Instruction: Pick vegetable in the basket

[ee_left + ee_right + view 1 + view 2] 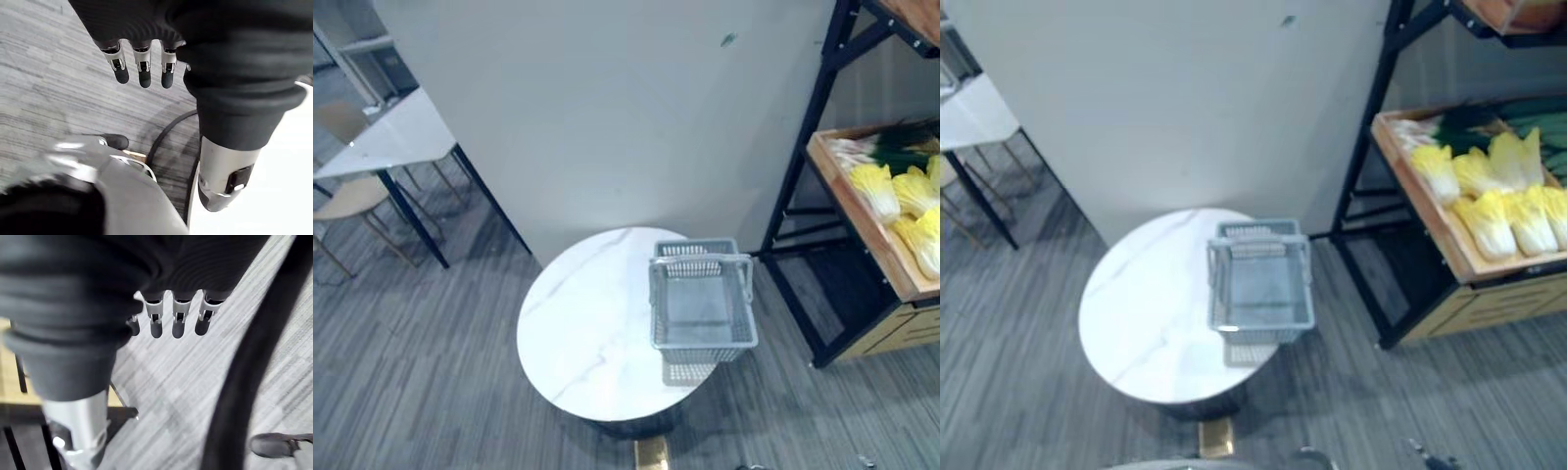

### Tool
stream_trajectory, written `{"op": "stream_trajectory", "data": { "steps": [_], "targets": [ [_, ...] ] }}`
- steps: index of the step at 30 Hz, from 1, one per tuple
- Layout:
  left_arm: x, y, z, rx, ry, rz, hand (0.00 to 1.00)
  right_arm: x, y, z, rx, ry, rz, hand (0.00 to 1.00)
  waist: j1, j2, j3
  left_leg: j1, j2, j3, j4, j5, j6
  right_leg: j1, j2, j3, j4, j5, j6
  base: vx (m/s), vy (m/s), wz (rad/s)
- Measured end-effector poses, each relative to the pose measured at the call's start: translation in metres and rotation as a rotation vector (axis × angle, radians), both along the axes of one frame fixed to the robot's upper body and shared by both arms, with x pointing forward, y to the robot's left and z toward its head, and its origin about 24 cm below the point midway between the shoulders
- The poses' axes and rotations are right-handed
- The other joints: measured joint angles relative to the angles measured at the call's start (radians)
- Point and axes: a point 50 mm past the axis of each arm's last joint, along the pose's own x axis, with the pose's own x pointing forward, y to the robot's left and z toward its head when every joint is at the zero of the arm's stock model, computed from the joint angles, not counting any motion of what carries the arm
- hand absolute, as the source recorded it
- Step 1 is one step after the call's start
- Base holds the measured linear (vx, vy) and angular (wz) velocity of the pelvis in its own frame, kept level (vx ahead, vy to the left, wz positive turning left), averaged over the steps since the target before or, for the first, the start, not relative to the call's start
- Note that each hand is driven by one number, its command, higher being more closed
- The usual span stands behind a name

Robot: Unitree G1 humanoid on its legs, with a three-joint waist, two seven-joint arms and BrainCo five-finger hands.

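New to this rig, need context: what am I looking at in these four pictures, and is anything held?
It's a two-armed humanoid robot. The two wide pictures come from its head camera, looking down; the two close ones come from cameras on its wrists. A round white table carries an empty grey basket. To the robot's right, a wooden tray holds yellow cabbages. The left hand and right hand hang over the floor, fingers relaxed, holding nothing.
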Motion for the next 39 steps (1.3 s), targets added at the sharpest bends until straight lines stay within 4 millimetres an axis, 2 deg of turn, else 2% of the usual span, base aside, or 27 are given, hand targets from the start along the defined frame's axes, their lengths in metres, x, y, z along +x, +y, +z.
{"op": "stream_trajectory", "data": {
  "steps": [2, 3, 5, 6, 8, 9, 10, 11, 12, 14, 15, 18, 20, 22, 27, 30, 33, 36, 39],
  "targets": [
    [-0.007, 0.000, -0.001, -0.009, 0.025, -0.010, 0.00, 0.024, -0.018, 0.016, -0.073, -0.038, 0.035, 0.00, 0.001, 0.004, -0.010, -0.013, -0.001, 0.015, -0.002, 0.001, -0.001, -0.021, 0.005, 0.026, -0.019, 0.017, -0.004, 0.01, 0.033, -0.28],
    [-0.008, -0.001, -0.001, -0.012, 0.030, -0.019, 0.00, 0.034, -0.020, 0.021, -0.098, -0.039, 0.079, 0.00, 0.003, 0.001, -0.011, -0.015, -0.001, 0.021, -0.003, 0.003, -0.002, -0.029, 0.007, 0.033, -0.021, 0.022, -0.006, 0.02, 0.005, -0.22],
    [-0.006, -0.004, -0.002, -0.020, 0.030, -0.067, 0.00, 0.078, -0.027, 0.048, -0.260, -0.058, 0.313, 0.00, 0.000, -0.010, -0.017, -0.028, -0.003, 0.024, -0.016, 0.018, -0.008, -0.051, 0.010, 0.042, -0.024, 0.038, -0.006, 0.03, -0.004, -0.11],
    [-0.004, -0.003, -0.001, -0.016, 0.028, -0.079, 0.00, 0.090, -0.027, 0.057, -0.313, -0.069, 0.378, 0.00, 0.000, -0.012, -0.018, -0.028, -0.005, 0.023, -0.019, 0.022, -0.008, -0.053, 0.010, 0.042, -0.025, 0.039, -0.004, 0.06, -0.002, 0.00],
    [0.000, 0.003, 0.000, -0.001, 0.026, -0.137, 0.00, 0.133, -0.024, 0.094, -0.494, -0.140, 0.560, 0.00, 0.000, -0.017, -0.021, -0.031, -0.011, 0.022, -0.019, 0.028, 0.000, -0.063, 0.010, 0.045, -0.023, 0.045, -0.013, 0.09, 0.009, 0.00],
    [0.002, 0.004, 0.000, 0.002, 0.023, -0.164, 0.00, 0.157, -0.017, 0.117, -0.592, -0.194, 0.661, 0.00, -0.001, -0.019, -0.022, -0.036, -0.013, 0.022, -0.020, 0.029, 0.001, -0.067, 0.009, 0.046, -0.022, 0.050, -0.016, 0.08, 0.013, 0.00],
    [0.003, 0.004, 0.001, 0.004, 0.018, -0.170, 0.00, 0.168, -0.012, 0.128, -0.636, -0.220, 0.709, 0.00, -0.001, -0.021, -0.023, -0.042, -0.014, 0.021, -0.019, 0.029, 0.002, -0.068, 0.009, 0.046, -0.024, 0.053, -0.019, 0.07, 0.010, 0.03],
    [0.006, 0.004, 0.001, 0.006, 0.008, -0.184, 0.00, 0.188, -0.001, 0.147, -0.717, -0.267, 0.801, 0.00, 0.000, -0.023, -0.023, -0.044, -0.016, 0.018, -0.020, 0.030, 0.002, -0.071, 0.009, 0.045, -0.026, 0.061, -0.021, 0.07, 0.007, 0.03],
    [0.009, 0.005, 0.002, 0.010, -0.002, -0.199, 0.00, 0.206, 0.015, 0.165, -0.783, -0.321, 0.885, 0.00, 0.003, -0.029, -0.020, -0.046, -0.018, 0.017, -0.021, 0.030, 0.003, -0.074, 0.009, 0.045, -0.027, 0.062, -0.021, 0.06, 0.006, 0.03],
    [0.011, 0.007, 0.003, 0.014, -0.009, -0.213, 0.00, 0.225, 0.038, 0.183, -0.848, -0.396, 0.995, 0.00, 0.004, -0.036, -0.023, -0.058, -0.020, 0.015, -0.023, 0.031, 0.004, -0.084, 0.010, 0.045, -0.027, 0.063, -0.022, 0.04, -0.005, 0.06],
    [0.013, 0.008, 0.003, 0.014, -0.016, -0.222, 0.00, 0.239, 0.062, 0.200, -0.909, -0.466, 1.106, 0.00, 0.006, -0.044, -0.018, -0.064, -0.024, 0.000, -0.026, 0.034, 0.006, -0.086, 0.011, 0.040, -0.031, 0.067, -0.023, 0.03, -0.013, 0.13],
    [0.016, 0.009, 0.004, 0.020, -0.027, -0.227, 0.00, 0.256, 0.099, 0.221, -0.986, -0.564, 1.255, 0.00, 0.014, -0.052, -0.013, -0.067, -0.032, -0.007, -0.036, 0.039, 0.009, -0.086, 0.007, 0.038, -0.039, 0.074, -0.019, 0.02, 0.010, 0.08],
    [0.023, 0.014, 0.007, 0.038, -0.051, -0.233, 0.00, 0.269, 0.127, 0.236, -1.045, -0.627, 1.372, 0.00, 0.035, -0.078, 0.003, -0.077, -0.038, -0.011, -0.036, 0.042, 0.015, -0.087, 0.006, 0.038, -0.060, 0.092, -0.020, -0.02, 0.023, 0.06],
    [0.028, 0.016, 0.008, 0.044, -0.062, -0.232, 0.00, 0.280, 0.144, 0.247, -1.071, -0.663, 1.427, 0.00, 0.049, -0.093, 0.014, -0.092, -0.044, -0.020, -0.037, 0.048, 0.021, -0.089, 0.005, 0.034, -0.081, 0.107, -0.019, -0.02, 0.017, 0.09],
    [0.034, 0.014, 0.008, 0.039, -0.080, -0.214, 0.00, 0.305, 0.172, 0.264, -1.153, -0.638, 1.545, 0.00, 0.082, -0.100, 0.042, -0.100, -0.059, -0.043, -0.044, 0.062, 0.032, -0.084, -0.007, 0.019, -0.088, 0.118, -0.016, -0.02, 0.030, 0.14],
    [0.038, 0.015, 0.009, 0.040, -0.096, -0.180, 0.00, 0.317, 0.177, 0.272, -1.181, -0.591, 1.570, 0.00, 0.091, -0.102, 0.077, -0.114, -0.062, -0.062, -0.044, 0.072, 0.036, -0.089, -0.009, 0.008, -0.089, 0.121, -0.017, -0.03, 0.010, 0.14],
    [0.041, 0.015, 0.010, 0.052, -0.106, -0.165, 0.00, 0.329, 0.177, 0.274, -1.178, -0.529, 1.561, 0.00, 0.109, -0.105, 0.110, -0.134, -0.062, -0.074, -0.045, 0.082, 0.039, -0.103, -0.009, -0.002, -0.089, 0.126, -0.022, -0.03, 0.005, 0.13],
    [0.045, 0.016, 0.010, 0.062, -0.117, -0.164, 0.00, 0.336, 0.173, 0.270, -1.158, -0.469, 1.545, 0.00, 0.117, -0.105, 0.135, -0.151, -0.062, -0.092, -0.045, 0.089, 0.041, -0.109, -0.009, -0.017, -0.089, 0.127, -0.023, 0.00, 0.006, 0.16],
    [0.051, 0.016, 0.012, 0.064, -0.140, -0.145, 0.00, 0.343, 0.175, 0.276, -1.160, -0.448, 1.525, 0.00, 0.121, -0.106, 0.168, -0.168, -0.064, -0.097, -0.045, 0.096, 0.044, -0.125, -0.010, -0.021, -0.090, 0.132, -0.028, 0.02, 0.008, 0.05]
  ]
}}
